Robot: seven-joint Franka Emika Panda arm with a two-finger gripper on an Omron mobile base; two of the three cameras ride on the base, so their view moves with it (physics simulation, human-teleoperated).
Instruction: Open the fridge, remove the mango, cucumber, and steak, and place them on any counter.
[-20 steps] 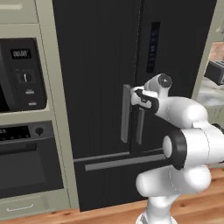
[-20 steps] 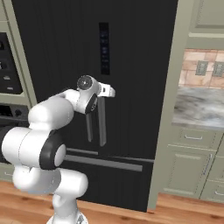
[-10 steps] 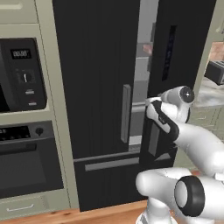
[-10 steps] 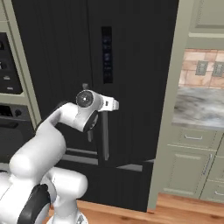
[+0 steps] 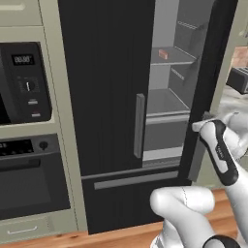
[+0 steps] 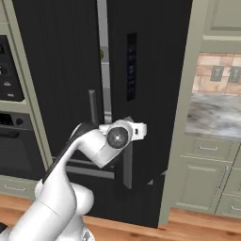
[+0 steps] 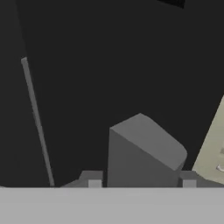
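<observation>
I can't read the small reddish thing [image 5: 163,54] on an upper shelf of the fridge [image 5: 111,97]; in the left base view it is too small to name. The lower shelves are partly screened by the open right door [image 5: 206,92], and the shelves run off the top edge. In the right base view my arm covers the upper part of the open door's handle [image 6: 127,169]. In the hand view the gripper [image 7: 141,181] shows just 2 fingertips [image 7: 93,178] at the bottom edge, flanking the grey handle end; whether either pad touches it I cannot tell. The counter [image 6: 214,115] is cut off at the right edge.
</observation>
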